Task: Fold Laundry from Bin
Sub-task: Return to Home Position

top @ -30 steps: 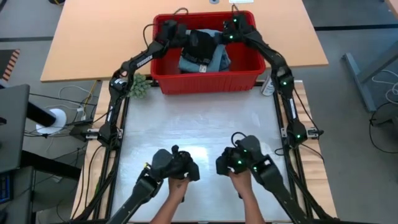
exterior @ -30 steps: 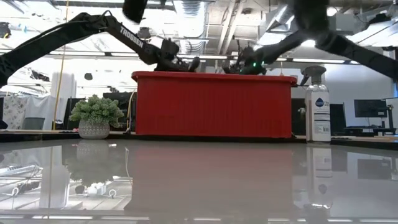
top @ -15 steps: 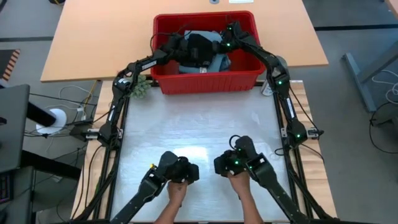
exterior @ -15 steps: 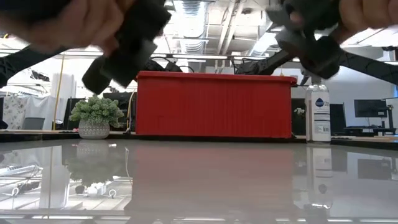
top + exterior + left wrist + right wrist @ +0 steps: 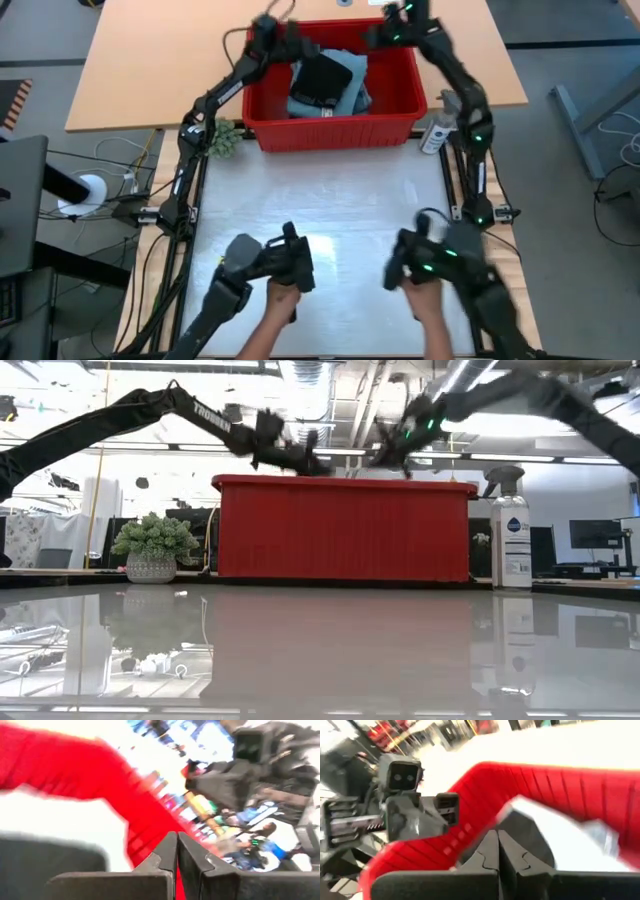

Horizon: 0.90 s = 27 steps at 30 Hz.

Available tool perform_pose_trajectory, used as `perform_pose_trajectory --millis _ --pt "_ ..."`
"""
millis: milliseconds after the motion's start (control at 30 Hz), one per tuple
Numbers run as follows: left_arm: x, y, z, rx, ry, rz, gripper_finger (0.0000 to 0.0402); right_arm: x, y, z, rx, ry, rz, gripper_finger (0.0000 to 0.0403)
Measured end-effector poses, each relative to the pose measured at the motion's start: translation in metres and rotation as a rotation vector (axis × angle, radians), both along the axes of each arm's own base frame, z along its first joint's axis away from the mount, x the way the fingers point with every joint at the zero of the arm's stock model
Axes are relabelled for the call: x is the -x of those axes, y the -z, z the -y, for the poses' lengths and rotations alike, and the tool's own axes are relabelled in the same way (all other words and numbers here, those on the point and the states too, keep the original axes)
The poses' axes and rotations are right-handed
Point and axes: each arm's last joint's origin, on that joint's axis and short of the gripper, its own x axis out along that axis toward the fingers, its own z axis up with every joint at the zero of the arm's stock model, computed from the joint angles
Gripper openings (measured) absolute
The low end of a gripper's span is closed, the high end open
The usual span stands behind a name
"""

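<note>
The red bin (image 5: 330,125) stands at the table's far side, its wall (image 5: 345,530) facing the low view. Laundry lies piled inside: a small black item (image 5: 322,78) on top of light blue pieces (image 5: 350,90). My left gripper (image 5: 290,38) hovers over the bin's left part, fingers shut (image 5: 176,842) with nothing between them. My right gripper (image 5: 372,38) hovers over the bin's right part, also shut (image 5: 497,840) and holding nothing. In the low view both grippers (image 5: 318,464) (image 5: 380,458) stand above the rim, pointing toward each other.
A spray bottle (image 5: 437,135) stands right of the bin and a small potted plant (image 5: 222,140) left of it. A person's hands (image 5: 285,300) hold two handle units at the near edge. The white table surface (image 5: 320,200) lies between them and the bin.
Both grippers first dipped into the bin toward the laundry, then rose clear above its rim, staying shut. No garment has come up with them; the laundry remains in the bin.
</note>
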Motion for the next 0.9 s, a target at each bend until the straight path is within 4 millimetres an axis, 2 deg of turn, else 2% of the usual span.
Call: perform_pose_trajectory --millis 100,200,333,433,567,733,833,900 --pt "0.004 -0.051 0.011 -0.146 0.043 0.092 0.0000 0.021 -0.049 -0.027 0.121 0.001 0.036 0.0022" --pt "0.018 -0.090 0.032 -0.251 0.016 0.201 0.0000 0.043 -0.093 -0.058 0.216 -0.021 0.080 0.0039" --pt "0.036 -0.138 0.066 -0.368 0.042 0.202 0.0000 0.068 -0.134 -0.109 0.307 -0.122 0.086 0.0043" --pt "0.045 -0.173 0.102 -0.484 0.064 0.179 0.0000 0.083 -0.156 -0.154 0.357 -0.236 0.077 0.0034" --pt "0.051 -0.211 0.158 -0.654 0.062 0.136 0.0000 0.094 -0.170 -0.213 0.411 -0.398 0.030 0.0023" --pt "0.054 -0.233 0.215 -0.709 0.132 0.091 0.0000 0.104 -0.172 -0.282 0.486 -0.596 -0.048 0.0031" --pt "0.062 -0.242 0.243 -0.723 0.170 0.069 0.0000 0.112 -0.167 -0.311 0.490 -0.725 -0.051 0.0039" --pt "0.074 -0.252 0.260 -0.761 0.138 0.053 0.0000 0.119 -0.163 -0.326 0.480 -0.784 -0.050 0.0039"
